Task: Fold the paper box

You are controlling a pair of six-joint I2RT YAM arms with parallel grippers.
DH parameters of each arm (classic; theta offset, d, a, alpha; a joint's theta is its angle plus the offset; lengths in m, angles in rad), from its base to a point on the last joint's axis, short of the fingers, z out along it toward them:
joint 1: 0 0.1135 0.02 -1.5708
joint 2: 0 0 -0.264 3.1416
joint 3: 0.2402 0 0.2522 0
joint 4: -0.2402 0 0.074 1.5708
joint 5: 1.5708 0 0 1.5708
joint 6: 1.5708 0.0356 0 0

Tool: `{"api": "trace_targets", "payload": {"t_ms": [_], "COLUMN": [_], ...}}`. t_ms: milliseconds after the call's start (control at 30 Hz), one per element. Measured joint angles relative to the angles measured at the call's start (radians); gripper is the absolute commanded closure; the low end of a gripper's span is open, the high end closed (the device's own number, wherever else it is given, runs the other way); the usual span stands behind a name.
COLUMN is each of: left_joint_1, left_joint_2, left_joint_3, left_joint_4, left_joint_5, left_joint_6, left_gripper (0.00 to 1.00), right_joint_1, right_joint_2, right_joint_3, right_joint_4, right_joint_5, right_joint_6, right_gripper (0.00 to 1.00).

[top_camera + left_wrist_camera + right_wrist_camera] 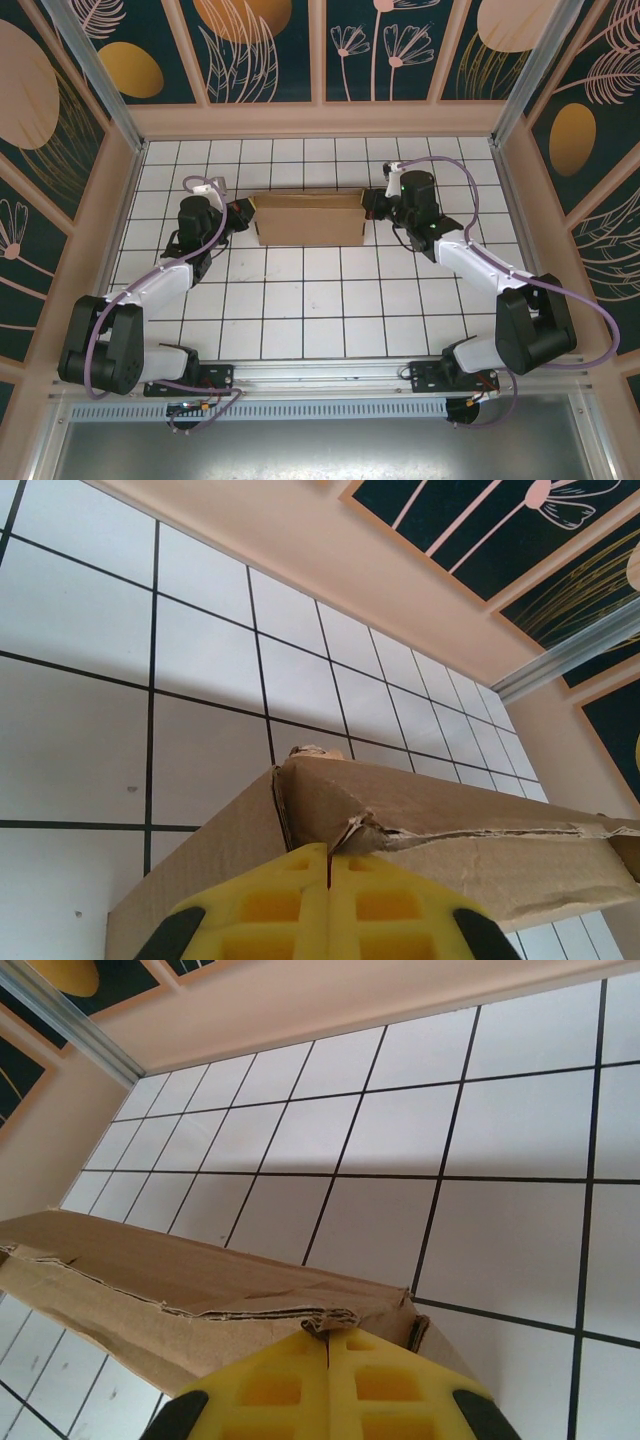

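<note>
**Top external.** Paper box (308,220) on the white tiled tabletop (300,300), in the far half, roughly centred between the two arms. Walls up, shallow, top open. Left claw (243,212) at the box's left end, right claw (372,205) at its right end, each touching it or just beside it. Read as bracing from both ends, to stop the box sliding while the end walls get pressed home.

**Left wrist.** Yellow left claw (328,855) pressed together, a hairline seam between the fingers, tips butted against the top rim at the end corner. Paper box (460,850) running off to the right, upper edge ragged and split along the fold. Cannot tell if pinching any board; looks more like pushing than gripping.

**Right wrist.** Right claw (328,1340) likewise pressed together, tips at the top rim of the opposite end. Paper box (150,1270) stretching away left, doubled wall layers showing along a frayed rim.

Judged: closed tips serving as blunt pushers, good for seating a folded-over wall. Folding judged well along, end walls not fully settled. Risk: further tearing of the ragged rim under a hard push.
</note>
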Motion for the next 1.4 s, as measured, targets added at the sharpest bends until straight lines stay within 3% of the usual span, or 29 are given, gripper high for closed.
{"api": "trace_targets", "payload": {"t_ms": [467,600,733,867,967,1267,1400], "left_joint_1": [0.0,-0.002,-0.003,-0.003,-0.003,-0.003,-0.003], "left_joint_2": [0.0,0.0,0.0,0.0,0.0,-0.001,-0.004], "left_joint_3": [0.017,0.026,0.032,0.041,0.043,0.043,0.033], "left_joint_4": [-0.034,-0.053,-0.064,-0.079,-0.085,-0.086,-0.077], "left_joint_5": [0.0,0.0,0.0,0.0,0.0,0.0,0.0], "left_joint_6": [0.027,0.032,0.039,0.043,0.047,0.053,0.056], "left_gripper": [1.0,1.0,1.0,1.0,1.0,1.0,1.0], "right_joint_1": [-0.013,-0.012,-0.013,-0.012,-0.011,0.003,0.019], "right_joint_2": [-0.02,-0.044,-0.046,-0.046,-0.046,-0.045,-0.045], "right_joint_3": [-0.04,-0.067,-0.068,-0.068,-0.063,-0.067,-0.099], "right_joint_4": [0.032,0.045,0.031,0.007,-0.004,-0.002,0.034], "right_joint_5": [0.005,0.019,0.024,0.023,0.023,0.039,0.061], "right_joint_6": [-0.001,-0.019,-0.025,-0.029,-0.035,-0.042,-0.066], "right_gripper": [1.0,0.91,0.89,0.9,1.0,1.0,0.87]}}
